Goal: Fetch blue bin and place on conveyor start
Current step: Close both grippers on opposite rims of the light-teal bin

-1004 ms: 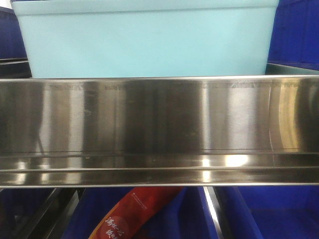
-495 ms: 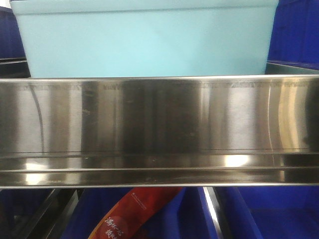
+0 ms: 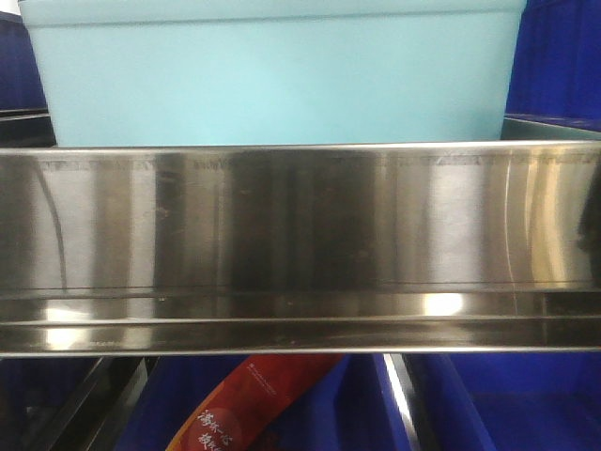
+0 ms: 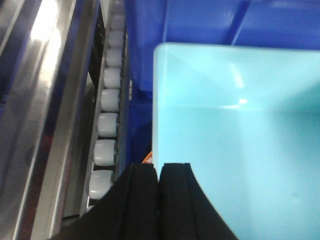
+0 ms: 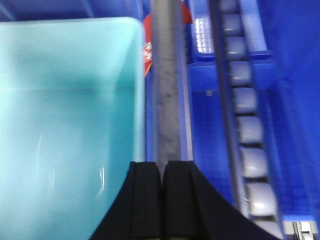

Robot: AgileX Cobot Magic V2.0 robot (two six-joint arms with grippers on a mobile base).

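Note:
The light aqua blue bin (image 3: 282,85) stands behind the steel shelf rail (image 3: 300,235) and fills the top of the front view. My left gripper (image 4: 159,167) is shut on the bin's left wall (image 4: 240,150), with the thin rim running into the slit between its black fingers. My right gripper (image 5: 161,165) is shut at the bin's right rim (image 5: 60,125), which passes under its left finger. The conveyor start is out of view.
Dark royal-blue crates surround the bin (image 4: 200,25) (image 5: 295,100) and sit on the lower shelf (image 3: 507,404). White roller tracks run beside the bin (image 4: 107,125) (image 5: 245,100). A grey bar (image 5: 167,75) runs along the bin's right side. A red packet (image 3: 254,395) lies below the rail.
The bin is in about the same place in the front view. The reflections on the steel rail have moved.

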